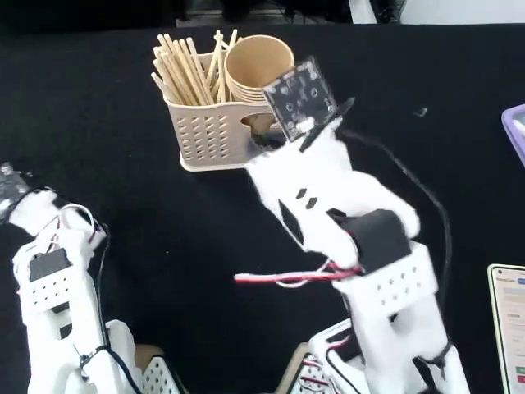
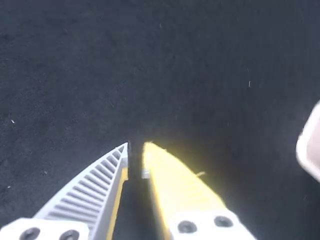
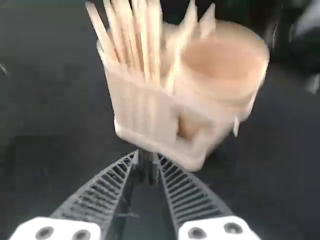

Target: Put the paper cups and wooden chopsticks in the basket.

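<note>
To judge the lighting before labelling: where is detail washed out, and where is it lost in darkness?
High view: the right arm glares white, its surface detail washed out. Left wrist view: the black cloth shows no shadow. Right wrist view: the basket is evenly lit.

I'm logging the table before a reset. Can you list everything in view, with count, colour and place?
basket: one, beige, perforated wall, far middle of the table.
wooden chopsticks: one bundle, too many to count, pale wood, upright in the basket's left side as the high view shows it.
paper cups: one nested stack, number unclear, tan, in the basket's right side.
table: one, black.
purple object: one, cut off at the table's right edge.
screen: one, white, near right edge.
left gripper: one, grey and yellow fingers, shut, over bare table.
right gripper: one, grey fingers, shut, close to the basket's near side.
</note>
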You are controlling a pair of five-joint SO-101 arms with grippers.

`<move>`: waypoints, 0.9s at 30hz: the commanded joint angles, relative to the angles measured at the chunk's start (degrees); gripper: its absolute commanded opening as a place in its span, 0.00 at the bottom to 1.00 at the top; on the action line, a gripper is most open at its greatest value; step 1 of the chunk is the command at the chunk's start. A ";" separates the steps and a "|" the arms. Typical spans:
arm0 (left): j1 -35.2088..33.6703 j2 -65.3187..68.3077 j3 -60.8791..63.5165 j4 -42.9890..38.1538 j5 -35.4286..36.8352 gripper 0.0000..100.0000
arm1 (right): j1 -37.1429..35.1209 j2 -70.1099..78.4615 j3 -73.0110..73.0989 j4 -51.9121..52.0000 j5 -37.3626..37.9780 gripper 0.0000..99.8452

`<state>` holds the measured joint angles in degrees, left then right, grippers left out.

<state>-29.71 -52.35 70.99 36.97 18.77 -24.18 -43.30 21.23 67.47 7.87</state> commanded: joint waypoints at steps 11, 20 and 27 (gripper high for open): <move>17.89 -17.32 -2.42 15.21 -16.35 0.03 | 11.43 -39.52 54.02 -16.35 0.00 0.03; 18.95 -31.38 5.14 24.09 -18.29 0.03 | 12.13 -65.71 72.40 -16.35 0.44 0.03; 17.10 -46.95 19.21 27.25 -30.51 0.03 | 12.13 -63.60 75.38 -16.88 0.44 0.03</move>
<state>-10.99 -90.59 84.79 63.25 -5.67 -13.01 -103.08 96.57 51.56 7.78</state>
